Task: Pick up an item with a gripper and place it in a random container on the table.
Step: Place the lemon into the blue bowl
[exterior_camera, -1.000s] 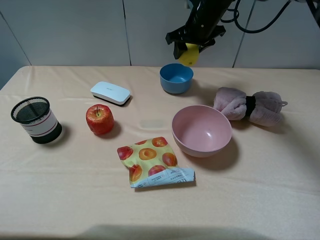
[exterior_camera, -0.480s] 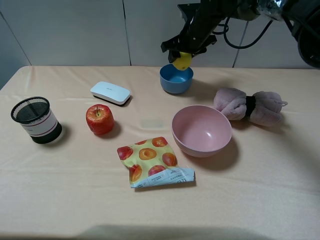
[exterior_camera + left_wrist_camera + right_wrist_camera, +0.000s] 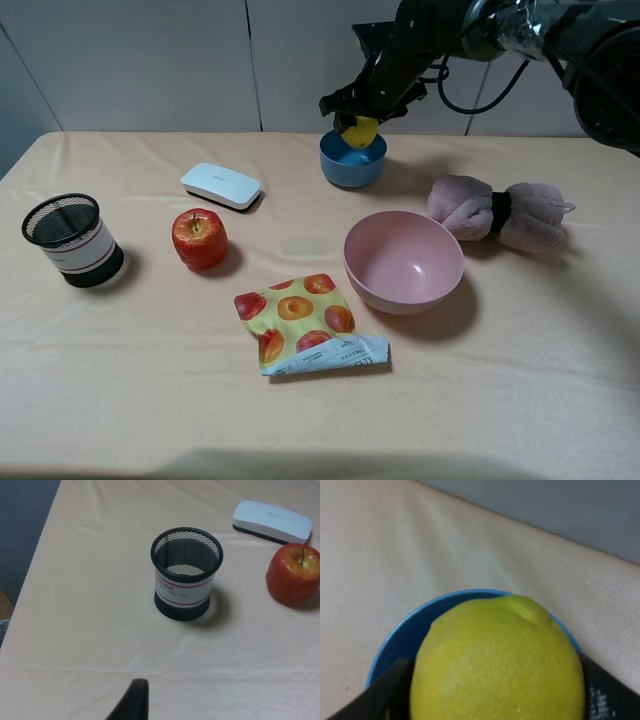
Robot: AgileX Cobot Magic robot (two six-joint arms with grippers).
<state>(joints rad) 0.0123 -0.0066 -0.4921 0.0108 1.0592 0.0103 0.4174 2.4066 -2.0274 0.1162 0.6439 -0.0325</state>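
My right gripper (image 3: 359, 122) is shut on the yellow lemon (image 3: 360, 131) and holds it just over the small blue bowl (image 3: 352, 161) at the back of the table (image 3: 150, 350). In the right wrist view the lemon (image 3: 497, 660) fills the frame between dark fingers (image 3: 387, 692), with the blue bowl's rim (image 3: 395, 635) right under it. Of my left gripper only one dark fingertip (image 3: 132, 702) shows, above the cloth near the black mesh cup (image 3: 186, 572); it does not show in the exterior high view.
A pink bowl (image 3: 403, 260), a snack bag (image 3: 305, 322), a red apple (image 3: 199, 238), a white flat box (image 3: 220, 185), the black mesh cup (image 3: 72, 240) and a rolled pink towel (image 3: 497, 212) lie on the table.
My right gripper has carried the lemon down and slightly left, from above and behind the blue bowl to just over its opening. The left arm has not moved.
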